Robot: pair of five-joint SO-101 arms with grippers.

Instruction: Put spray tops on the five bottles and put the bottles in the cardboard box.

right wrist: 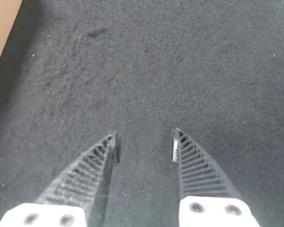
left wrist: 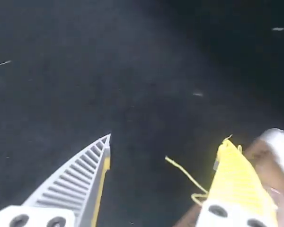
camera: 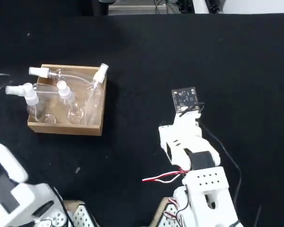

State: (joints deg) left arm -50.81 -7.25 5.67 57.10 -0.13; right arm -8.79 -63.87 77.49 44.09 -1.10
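Black cloth (camera: pixel 236 56), flecked with pale lint, is your whole working surface; past its far edge you get a strip of light floor (camera: pixel 128 8) with dark cables (camera: pixel 168 4). Your cardboard box (camera: pixel 66 128) sits on the left of the cloth, with clear bottles (camera: pixel 92 101) wearing white spray tops (camera: pixel 40 72) leaning inside it. Your left gripper (left wrist: pixel 166 140) hangs spread wide over the cloth, holding nothing. Your right gripper (right wrist: pixel 145 136) is parted too, empty, apart from the box.

Left arm (camera: pixel 16 198) sits tucked low at seven o'clock of the high view, and its left pincer (left wrist: pixel 166 141) shows jaws spread wide. Right arm (camera: pixel 191 158) stretches from five o'clock toward centre, right pincer (right wrist: pixel 145 136) pointing down, jaws moderately parted.
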